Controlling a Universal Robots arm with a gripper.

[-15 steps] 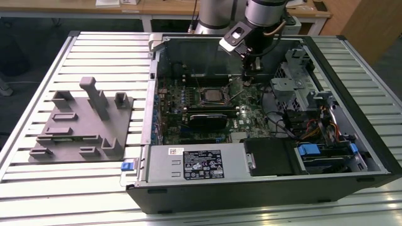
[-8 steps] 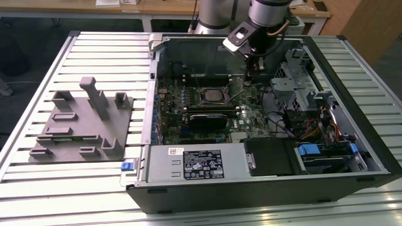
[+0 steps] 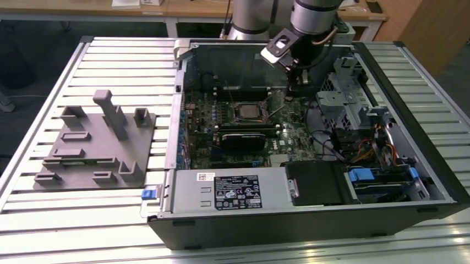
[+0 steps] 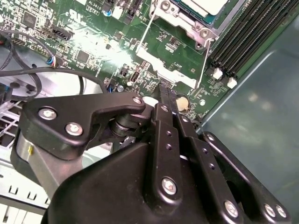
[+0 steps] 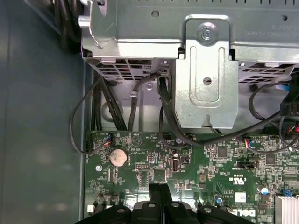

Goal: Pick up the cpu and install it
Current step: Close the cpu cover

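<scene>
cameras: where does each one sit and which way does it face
Exterior view: off the arm, high above the table, looking down into the open computer case; the arm reaches in from the far side.
Second wrist view: on the wrist, looking along the shut gripper at the motherboard and the cpu in its socket.
First wrist view: on the wrist, facing the motherboard and the metal drive cage, with the gripper's tips in frame.
Shared: both wrist views show the gripper over the motherboard.

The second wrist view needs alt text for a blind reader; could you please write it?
The black pincer, shut and empty, hangs over the green motherboard. Past its tips, the silvery cpu lies in its metal-framed socket.
</scene>
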